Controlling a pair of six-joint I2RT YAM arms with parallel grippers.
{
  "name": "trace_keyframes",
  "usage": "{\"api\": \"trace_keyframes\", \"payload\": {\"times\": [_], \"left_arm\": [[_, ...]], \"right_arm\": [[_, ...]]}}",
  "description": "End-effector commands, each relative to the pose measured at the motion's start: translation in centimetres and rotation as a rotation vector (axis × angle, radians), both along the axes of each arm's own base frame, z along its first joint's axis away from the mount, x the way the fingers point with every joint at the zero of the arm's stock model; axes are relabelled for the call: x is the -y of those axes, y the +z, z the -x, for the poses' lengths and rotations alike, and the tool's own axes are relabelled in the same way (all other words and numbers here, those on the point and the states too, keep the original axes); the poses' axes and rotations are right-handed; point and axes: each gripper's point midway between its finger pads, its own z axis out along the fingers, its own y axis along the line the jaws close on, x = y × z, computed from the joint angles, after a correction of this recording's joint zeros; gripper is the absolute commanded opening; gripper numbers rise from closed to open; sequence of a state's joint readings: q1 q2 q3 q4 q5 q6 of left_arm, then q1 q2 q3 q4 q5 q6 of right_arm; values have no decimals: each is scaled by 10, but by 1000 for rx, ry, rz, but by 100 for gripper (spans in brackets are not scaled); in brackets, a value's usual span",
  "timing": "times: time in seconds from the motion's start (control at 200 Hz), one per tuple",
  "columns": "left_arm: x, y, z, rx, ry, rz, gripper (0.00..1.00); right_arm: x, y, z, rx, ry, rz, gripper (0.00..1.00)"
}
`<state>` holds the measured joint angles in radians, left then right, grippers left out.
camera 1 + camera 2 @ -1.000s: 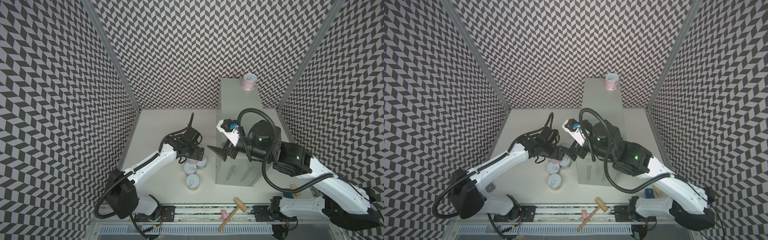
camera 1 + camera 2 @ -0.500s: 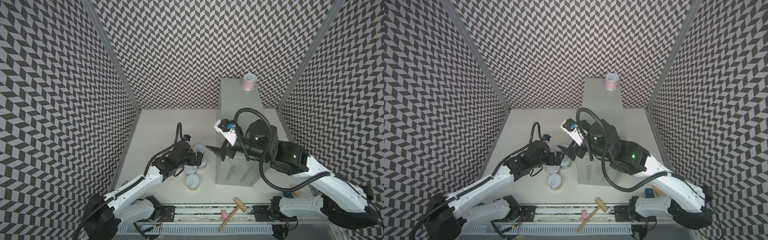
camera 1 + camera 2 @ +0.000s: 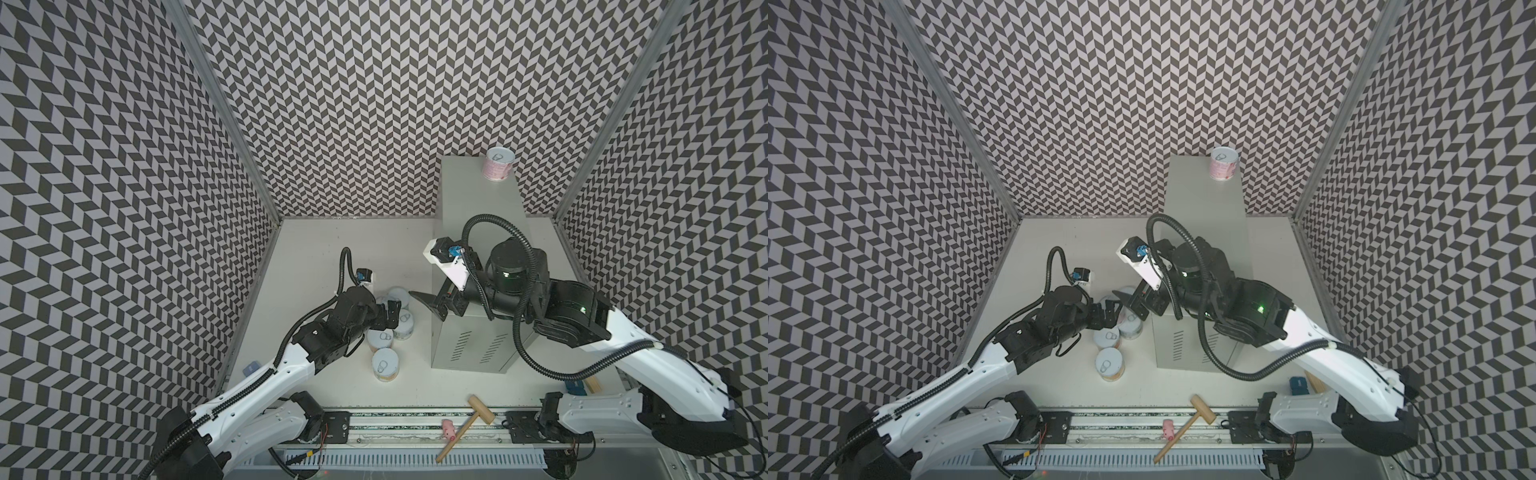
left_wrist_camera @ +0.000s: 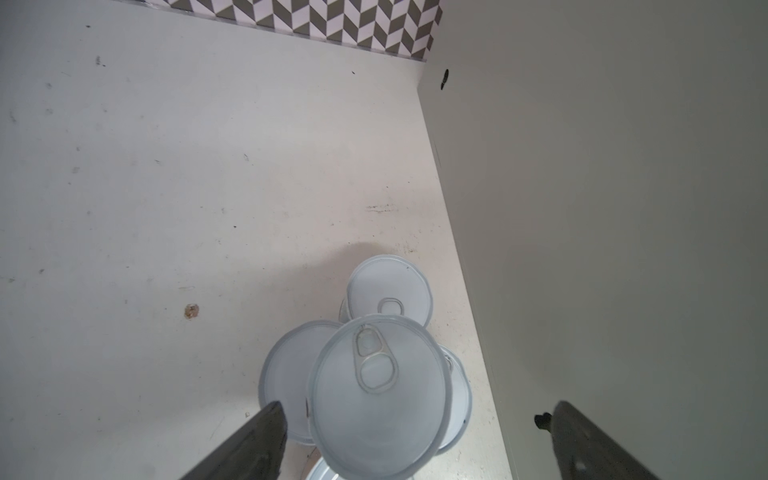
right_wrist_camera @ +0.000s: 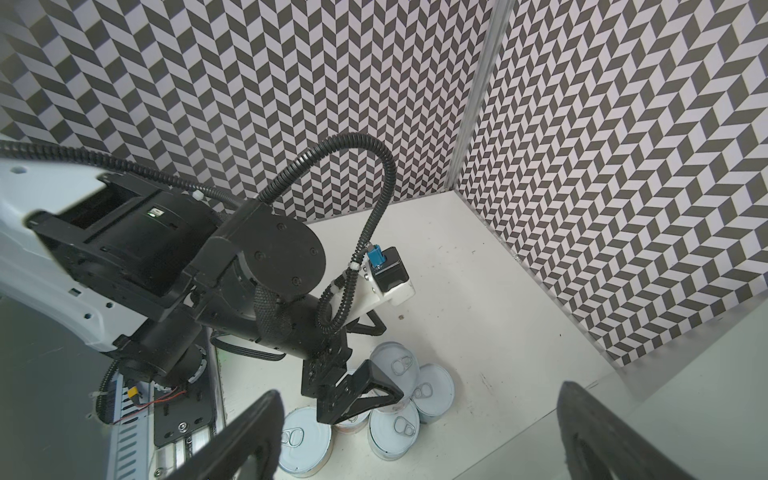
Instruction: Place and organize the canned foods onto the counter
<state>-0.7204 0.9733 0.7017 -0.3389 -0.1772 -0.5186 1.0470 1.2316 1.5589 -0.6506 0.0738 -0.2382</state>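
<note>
My left gripper (image 3: 395, 311) hangs wide open, empty, over the pull-tab cans (image 3: 403, 328) near mid-frame; my right gripper (image 5: 419, 395) gapes, empty too.

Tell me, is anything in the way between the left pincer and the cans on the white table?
Nothing visible is. The left pincer is open right over the top can, with no other thing between them.

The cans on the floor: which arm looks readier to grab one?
Left, probably. The left gripper hangs open right over the cans, one lid between its fingers in its wrist view. The right gripper, also open, sits farther off beside the counter.
</note>
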Motion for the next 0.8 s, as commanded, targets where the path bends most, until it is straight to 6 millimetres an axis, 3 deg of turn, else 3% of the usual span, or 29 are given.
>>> {"api": "trace_keyframes", "payload": {"times": [0.0,0.19,0.36,0.556,0.796], "left_arm": [[-11,-15,-3,-47,78,-56,100],[-11,-23,-5,-27,85,-39,100],[0,-21,-5,10,29,-5,100],[11,-33,-3,0,-13,-30,100],[-1,-54,-9,-17,86,-168,100]], "right_arm": [[-5,12,1,29,14,-35,99],[-7,10,0,29,18,-29,99],[-7,9,0,28,16,-27,99],[-8,6,-2,34,14,-18,99],[-8,7,-2,39,15,-17,99]]}}
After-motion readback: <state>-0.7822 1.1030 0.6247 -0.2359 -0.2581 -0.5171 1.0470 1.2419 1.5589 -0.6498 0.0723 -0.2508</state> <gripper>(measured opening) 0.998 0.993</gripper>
